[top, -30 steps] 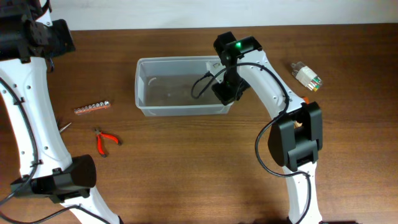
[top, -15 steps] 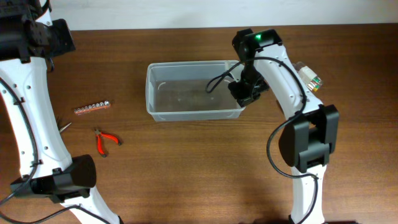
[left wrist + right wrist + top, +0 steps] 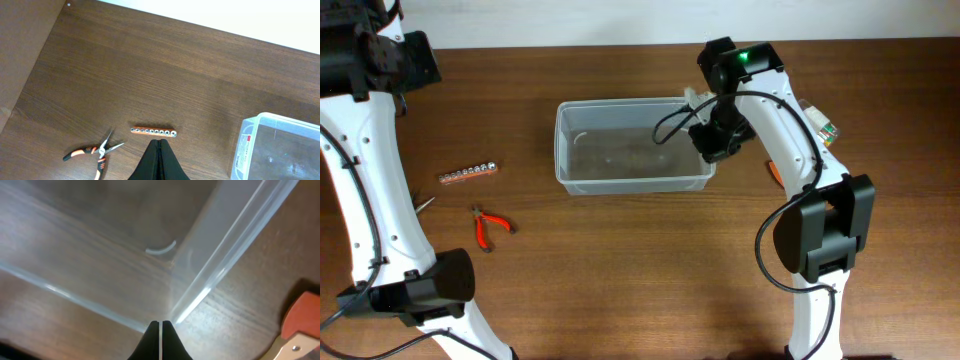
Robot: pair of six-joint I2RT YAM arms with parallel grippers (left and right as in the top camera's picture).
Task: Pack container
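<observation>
DESK: Where is the container (image 3: 630,183)?

PHOTO: Seen from overhead, it sits upright just toward 12 o'clock of the middle of the table (image 3: 620,280). The right gripper (image 3: 712,140) is at its 3 o'clock end. The fingers are pressed together with their tips at a corner of the rim. Whether they pinch the wall cannot be told.

DESK: What lies around it?

PHOTO: A bit rail (image 3: 468,174) at 9 o'clock and red-handled pliers (image 3: 490,227) at 8 o'clock, both well apart from the container. At 2 o'clock is a clear case (image 3: 823,125), half hidden by the right arm. An orange handle (image 3: 300,325) lies just beside the container's corner. The arm's black cable (image 3: 665,128) loops over the container's 3 o'clock end.

DESK: And the left gripper (image 3: 159,160)?

PHOTO: Closed on nothing, above the table near 10 o'clock.

DESK: Any writing?

PHOTO: A white sticker (image 3: 245,150) on the container's end wall, print too small to read.

DESK: Setting?

PHOTO: Dark brown wood-grain table, with a white wall (image 3: 570,20) along the 12 o'clock edge.
</observation>
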